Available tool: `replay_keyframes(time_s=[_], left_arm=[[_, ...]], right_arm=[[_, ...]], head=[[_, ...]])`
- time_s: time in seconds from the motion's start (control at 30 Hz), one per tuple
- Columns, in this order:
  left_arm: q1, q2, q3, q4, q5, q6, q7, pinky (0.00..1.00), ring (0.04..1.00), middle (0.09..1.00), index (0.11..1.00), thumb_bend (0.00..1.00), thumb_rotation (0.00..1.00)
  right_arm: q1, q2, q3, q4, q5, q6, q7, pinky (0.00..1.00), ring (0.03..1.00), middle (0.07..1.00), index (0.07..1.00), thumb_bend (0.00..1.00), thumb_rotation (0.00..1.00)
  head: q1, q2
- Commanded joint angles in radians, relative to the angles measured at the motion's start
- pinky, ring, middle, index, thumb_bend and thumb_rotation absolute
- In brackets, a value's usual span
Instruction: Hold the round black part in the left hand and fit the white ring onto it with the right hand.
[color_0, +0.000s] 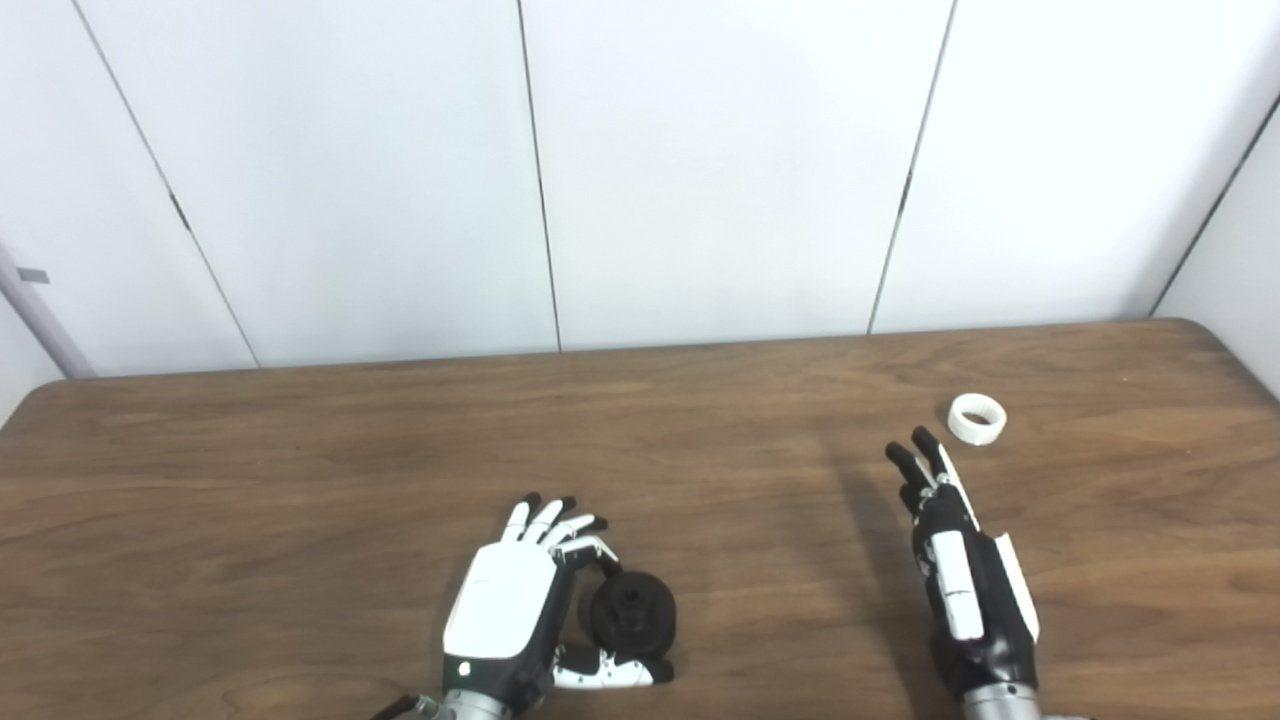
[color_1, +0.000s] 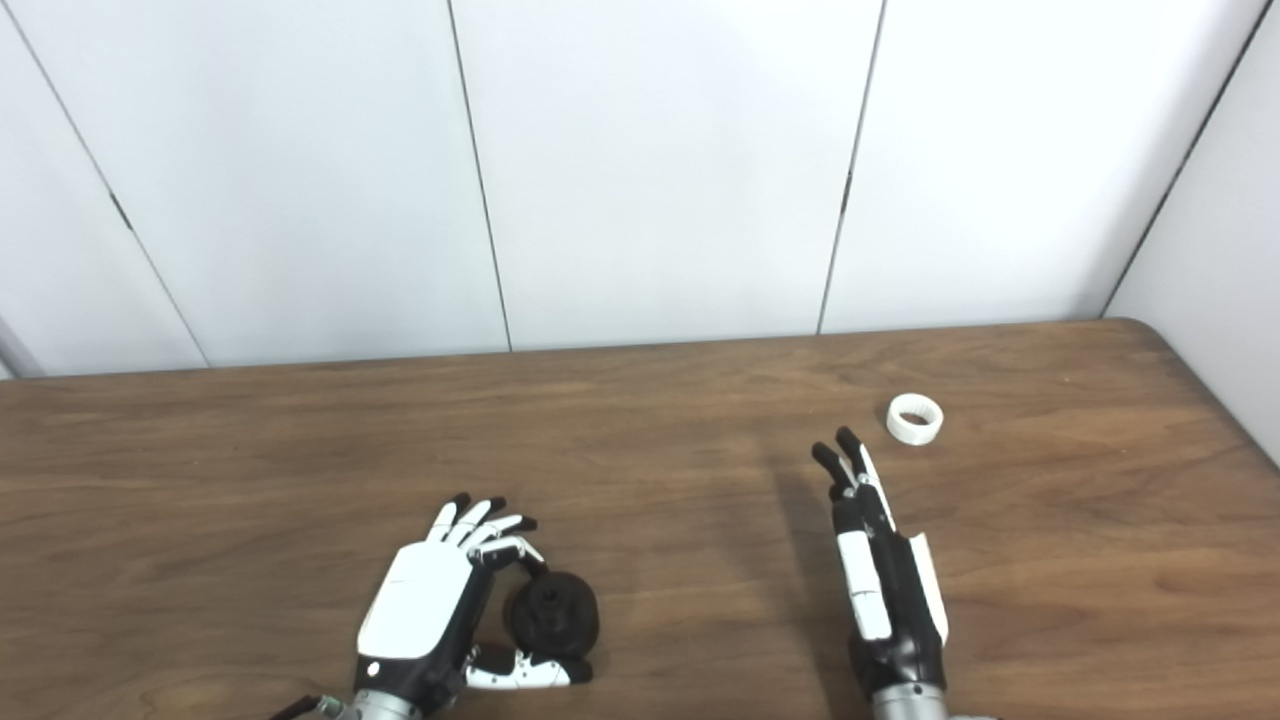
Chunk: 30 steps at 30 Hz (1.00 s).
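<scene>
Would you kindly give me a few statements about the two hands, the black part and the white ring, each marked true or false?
1. The white ring lies on the table, beyond the right hand's fingertips. True.
2. The right hand is holding the white ring. False: it is open and apart from the ring.
3. The round black part sits between the left hand's fingers and thumb. True.
4. The white ring is already fitted on the black part. False: the two are far apart, the ring toward the table's right side.
5. The black part lies to the left of the left hand. False: it is on that hand's right.
</scene>
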Motion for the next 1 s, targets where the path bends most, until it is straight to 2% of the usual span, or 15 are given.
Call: replay_keyframes(time_s=[0.0, 0.13, 0.27, 0.4, 0.67, 0.73, 0.8, 0.9, 0.97], left_arm=[[0.03, -0.002, -0.007, 0.002, 0.009, -0.012, 0.009, 1.0, 0.927, 0.819, 0.484, 0.53, 0.06], [0.038, -0.004, -0.001, 0.001, 0.002, -0.021, 0.007, 1.0, 0.917, 0.813, 0.484, 0.52, 0.06], [0.045, -0.006, 0.0, 0.004, 0.002, -0.026, 0.008, 1.0, 0.916, 0.814, 0.484, 0.52, 0.06], [0.047, -0.006, -0.002, 0.008, 0.007, -0.026, 0.007, 1.0, 0.919, 0.816, 0.484, 0.52, 0.06], [0.042, -0.01, -0.001, 0.01, 0.013, -0.016, -0.006, 1.0, 0.929, 0.82, 0.485, 0.52, 0.05], [0.045, -0.006, 0.002, 0.011, 0.009, -0.023, 0.0, 1.0, 0.923, 0.818, 0.484, 0.52, 0.05], [0.049, -0.001, 0.006, 0.013, 0.002, -0.032, 0.006, 1.0, 0.919, 0.815, 0.484, 0.52, 0.05], [0.049, 0.002, 0.008, 0.012, 0.001, -0.036, 0.005, 1.0, 0.913, 0.81, 0.484, 0.52, 0.05], [0.048, 0.005, 0.008, 0.012, 0.007, -0.035, -0.001, 1.0, 0.915, 0.81, 0.484, 0.52, 0.05]], right_arm=[[0.02, 0.011, 0.004, -0.02, -0.006, 0.003, -0.008, 1.0, 0.982, 0.915, 0.959, 0.54, 0.92], [0.023, 0.01, 0.005, -0.031, -0.007, 0.01, -0.01, 1.0, 0.966, 0.903, 0.944, 0.54, 0.92], [0.022, 0.004, 0.003, -0.022, 0.001, -0.01, -0.009, 1.0, 0.959, 0.899, 0.938, 0.53, 0.91], [0.023, -0.002, 0.0, -0.03, 0.003, 0.006, -0.008, 1.0, 0.958, 0.896, 0.926, 0.52, 0.9], [0.003, -0.03, -0.016, -0.079, -0.009, 0.088, -0.008, 1.0, 0.939, 0.875, 0.874, 0.57, 0.67], [-0.002, -0.052, -0.011, -0.091, -0.032, 0.108, 0.0, 0.98, 0.937, 0.886, 0.888, 0.58, 0.62], [-0.009, -0.094, 0.002, -0.113, -0.139, 0.144, -0.005, 0.96, 0.932, 0.889, 0.889, 0.6, 0.61], [-0.026, -0.143, 0.008, -0.136, -0.227, 0.193, -0.004, 0.92, 0.914, 0.887, 0.878, 0.66, 0.59], [-0.047, -0.182, 0.005, -0.151, -0.262, 0.237, 0.007, 0.91, 0.903, 0.889, 0.873, 0.68, 0.49]], head=[[-0.003, 0.005], [-0.006, 0.011], [-0.014, 0.02], [-0.02, 0.028], [-0.032, 0.024], [-0.045, 0.023], [-0.073, 0.02], [-0.088, 0.018], [-0.097, 0.016]])
